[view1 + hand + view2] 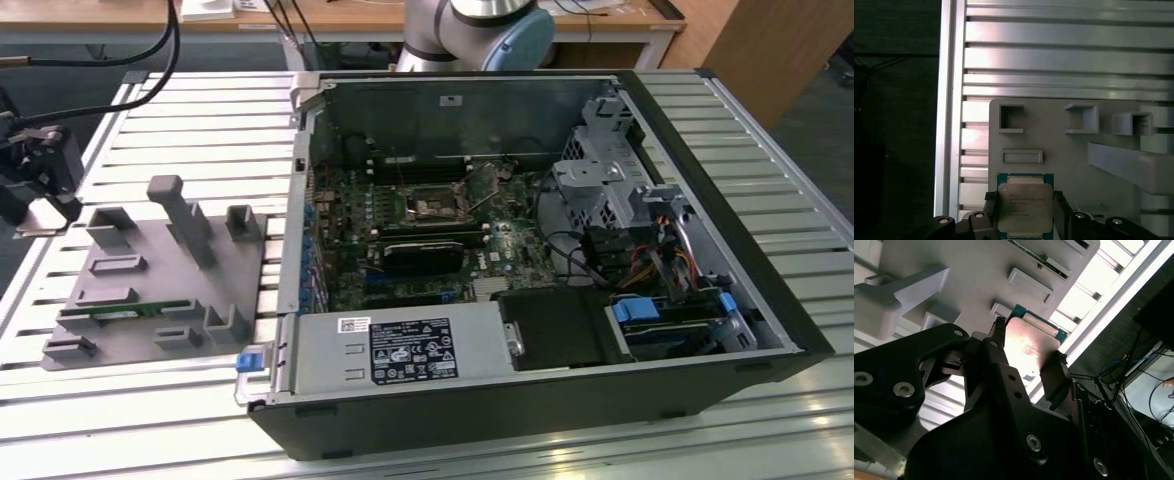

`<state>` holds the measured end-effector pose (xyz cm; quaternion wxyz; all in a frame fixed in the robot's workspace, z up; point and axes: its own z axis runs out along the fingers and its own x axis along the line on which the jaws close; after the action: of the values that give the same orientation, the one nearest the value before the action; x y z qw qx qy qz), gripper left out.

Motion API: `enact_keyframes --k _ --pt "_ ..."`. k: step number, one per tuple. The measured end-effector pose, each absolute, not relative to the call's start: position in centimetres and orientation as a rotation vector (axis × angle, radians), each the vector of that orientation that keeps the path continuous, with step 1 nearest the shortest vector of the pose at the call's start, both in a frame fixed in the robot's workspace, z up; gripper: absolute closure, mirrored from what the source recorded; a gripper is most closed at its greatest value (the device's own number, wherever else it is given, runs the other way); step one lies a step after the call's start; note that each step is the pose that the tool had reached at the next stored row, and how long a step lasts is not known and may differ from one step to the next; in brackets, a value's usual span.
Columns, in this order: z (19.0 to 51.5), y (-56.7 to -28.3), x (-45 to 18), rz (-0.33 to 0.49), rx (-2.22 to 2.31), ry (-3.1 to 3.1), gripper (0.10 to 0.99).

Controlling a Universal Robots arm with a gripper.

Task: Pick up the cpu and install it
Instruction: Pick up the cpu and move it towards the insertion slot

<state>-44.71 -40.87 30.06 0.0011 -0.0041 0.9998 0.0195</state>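
Grip: the gripper (1028,340) is closed in on the cpu (1031,354), with a dark finger (996,347) against each of two opposite edges. The jaws are wide open, set to the chip's width.
Cpu position: in the first wrist view the cpu (1024,210) sits between the fingertips of the gripper (1024,197). Its silvery lid faces the camera, with a green board edge showing round it. It lies over a corner area of the grey tray (1069,155). It hangs clear of the tray.
Gripper location: in the exterior view the gripper (34,170) is at the exterior view's far left. It is over the table (174,110), just beside the tray (134,290) and well apart from the computer case (561,410).
Tray: grey and moulded, with square pockets, low blocks and one tall post (180,215). In the second wrist view the tray (974,270) lies behind the chip.
Memory stick: a green memory stick (120,313) lies in a slot on the side of the tray nearest the exterior camera.
Case: black, on its side with the panel off. It is just beside the tray, on the exterior view's right.
Motherboard: a green motherboard (387,215) lies flat inside the case. The socket (434,208) with its metal frame is near the middle.
Power supply: a silver power supply (400,350) with a label sits along the case's near wall.
Table: slatted aluminium, carrying both tray and case.
Arm base: a pale grey robot base (481,25) stands behind the case.
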Motion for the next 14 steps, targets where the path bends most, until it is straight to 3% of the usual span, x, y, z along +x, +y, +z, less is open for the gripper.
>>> enact_keyframes --k 14 --pt "31.2 -40.9 -44.7 0.061 -0.013 3.139 0.553"
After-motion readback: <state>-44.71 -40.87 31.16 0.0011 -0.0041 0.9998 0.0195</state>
